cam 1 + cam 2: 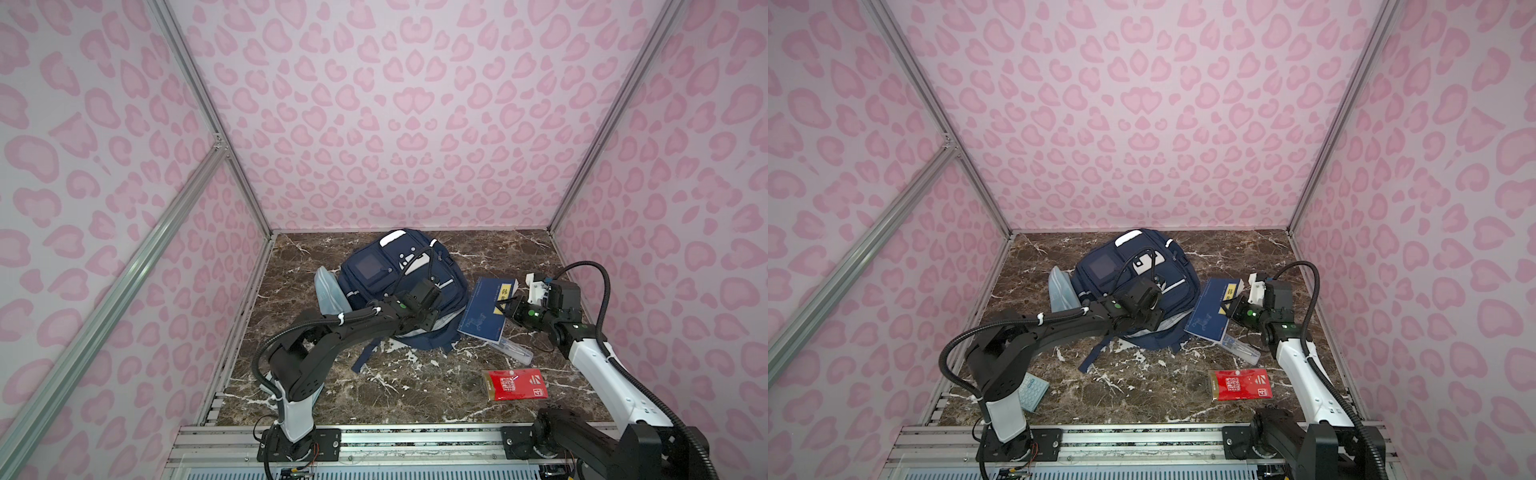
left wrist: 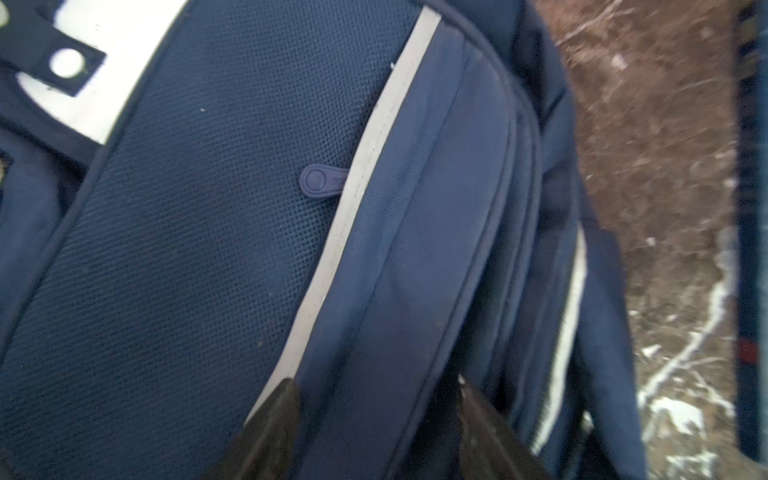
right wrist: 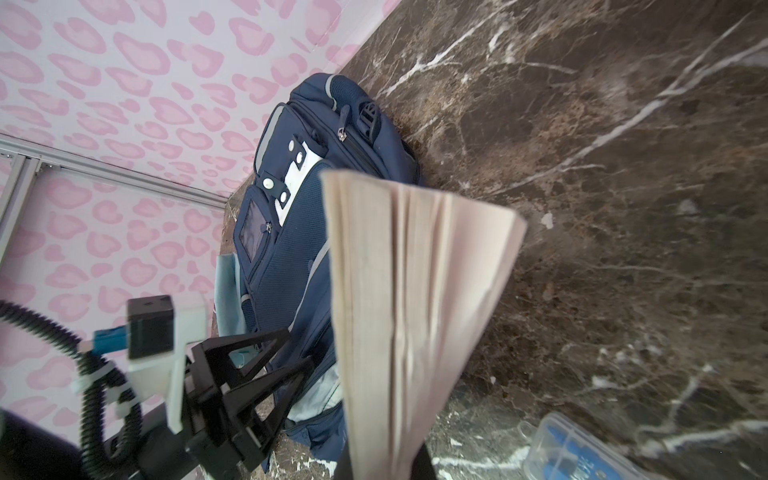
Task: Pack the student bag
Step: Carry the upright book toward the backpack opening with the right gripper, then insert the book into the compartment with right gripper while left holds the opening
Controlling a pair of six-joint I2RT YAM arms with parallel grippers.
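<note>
**Book gripped beside a bag that is partly open**

The student bag [image 1: 374, 291] lies flat on the marble surface [image 1: 415, 386]. Its long axis runs from the back wall toward the arms' bases, with the opening end nearest them. The blue book [image 1: 484, 309] is just beside the bag on the right arm's side, its long edge roughly parallel to the bag's. The right tool [image 1: 503, 306] is clenched on the book's edge away from the bag, and in its wrist view the pages fan out.

The left tool [image 2: 378, 399] is over the end of the bag nearest the bases. Its fingers [image 2: 282, 407] are spread across navy fabric by a reflective stripe [image 2: 353, 216] and grasp nothing; I cannot tell whether they touch it. The mouth is only partly open, so the left arm, being nearer, likely has to widen it before the book crosses over.
</note>
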